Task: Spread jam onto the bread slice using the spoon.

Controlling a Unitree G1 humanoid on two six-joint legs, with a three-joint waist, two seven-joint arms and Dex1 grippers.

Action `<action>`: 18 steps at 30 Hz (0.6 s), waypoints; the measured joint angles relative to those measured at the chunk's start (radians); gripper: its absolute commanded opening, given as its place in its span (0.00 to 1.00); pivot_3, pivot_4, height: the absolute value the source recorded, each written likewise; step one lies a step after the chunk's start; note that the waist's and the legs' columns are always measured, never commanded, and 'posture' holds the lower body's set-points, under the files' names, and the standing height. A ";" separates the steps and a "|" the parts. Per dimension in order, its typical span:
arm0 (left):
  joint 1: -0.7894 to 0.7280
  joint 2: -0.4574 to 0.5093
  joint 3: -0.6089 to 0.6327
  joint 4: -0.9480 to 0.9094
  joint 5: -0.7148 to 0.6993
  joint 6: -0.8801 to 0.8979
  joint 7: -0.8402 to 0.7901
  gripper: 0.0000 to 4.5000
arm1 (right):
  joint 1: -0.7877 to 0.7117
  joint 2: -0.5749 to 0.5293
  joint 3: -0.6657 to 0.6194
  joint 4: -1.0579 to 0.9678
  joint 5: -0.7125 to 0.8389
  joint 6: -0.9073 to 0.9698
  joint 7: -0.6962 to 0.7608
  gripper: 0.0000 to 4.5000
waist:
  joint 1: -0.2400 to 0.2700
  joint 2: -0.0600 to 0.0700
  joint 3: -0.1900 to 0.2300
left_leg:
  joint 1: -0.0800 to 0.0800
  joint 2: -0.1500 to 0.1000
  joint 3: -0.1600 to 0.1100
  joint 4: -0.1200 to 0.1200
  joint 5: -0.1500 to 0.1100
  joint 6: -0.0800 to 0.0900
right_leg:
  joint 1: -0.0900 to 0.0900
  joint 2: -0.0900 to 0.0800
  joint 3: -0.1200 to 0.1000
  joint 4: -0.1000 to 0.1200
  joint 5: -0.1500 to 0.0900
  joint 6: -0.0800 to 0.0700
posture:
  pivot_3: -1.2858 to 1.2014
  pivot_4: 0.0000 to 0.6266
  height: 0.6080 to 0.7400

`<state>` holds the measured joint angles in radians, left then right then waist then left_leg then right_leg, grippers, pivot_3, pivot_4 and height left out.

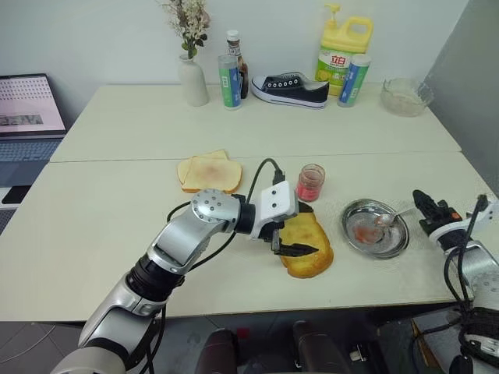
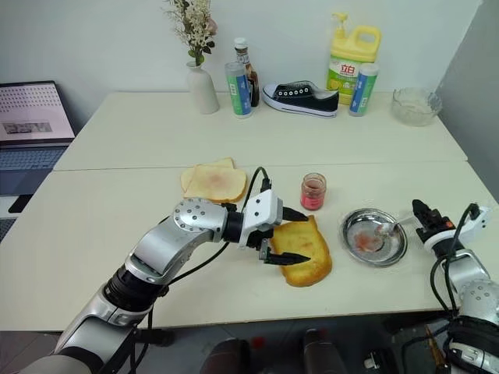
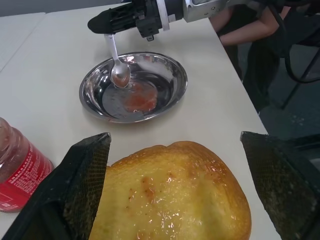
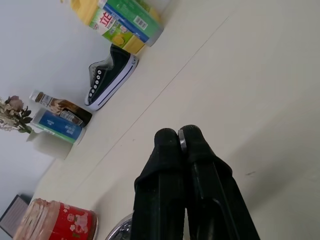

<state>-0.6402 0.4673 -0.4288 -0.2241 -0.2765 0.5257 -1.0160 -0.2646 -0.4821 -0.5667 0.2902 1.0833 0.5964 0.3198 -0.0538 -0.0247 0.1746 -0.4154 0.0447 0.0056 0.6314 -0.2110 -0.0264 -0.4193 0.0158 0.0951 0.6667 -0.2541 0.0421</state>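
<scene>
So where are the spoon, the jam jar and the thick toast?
spoon (image 3: 120, 75), left wrist view, on its bowl over the steel dish.
jam jar (image 1: 310, 184), left eye view, on its glass side.
thick toast (image 2: 306, 257), right eye view, on its top face.

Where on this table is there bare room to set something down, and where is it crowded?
Free: the near-left table, left of the left gripper; the middle strip between the toast stack and the shoe. Crowded: bread slice, jam, dish with spoon, and the back row of bottles.
</scene>
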 measured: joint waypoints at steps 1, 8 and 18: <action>0.000 0.000 0.001 -0.001 0.002 0.000 0.002 0.96 | -0.005 0.002 0.000 0.005 -0.004 0.000 0.007 0.05 | 0.000 0.000 0.000 | 0.000 0.000 0.000 0.000 0.000 0.000 | 0.000 0.000 0.000 0.000 0.000 0.000 | 0.52 0.24 1.00; 0.026 0.018 0.013 -0.043 0.004 0.035 0.025 0.96 | -0.021 0.021 -0.001 0.065 -0.045 0.015 0.034 0.53 | 0.000 0.000 0.000 | 0.000 0.000 0.000 0.000 0.000 0.000 | 0.000 0.000 0.000 0.000 0.000 0.000 | 0.52 0.24 1.00; 0.035 0.029 0.044 -0.047 0.003 0.041 0.043 0.96 | -0.029 -0.003 -0.029 0.055 -0.055 0.042 0.042 0.99 | 0.000 0.000 0.000 | 0.000 0.000 0.000 0.000 0.000 0.000 | 0.000 0.000 0.000 0.000 0.000 0.000 | 0.52 0.24 1.00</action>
<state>-0.6049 0.4964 -0.3852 -0.2707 -0.2739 0.5671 -0.9733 -0.2933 -0.4847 -0.5960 0.3456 1.0284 0.6387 0.3622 -0.0538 -0.0244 0.1745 -0.4154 0.0446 0.0057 0.6314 -0.2110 -0.0264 -0.4193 0.0157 0.0951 0.6668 -0.2541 0.0422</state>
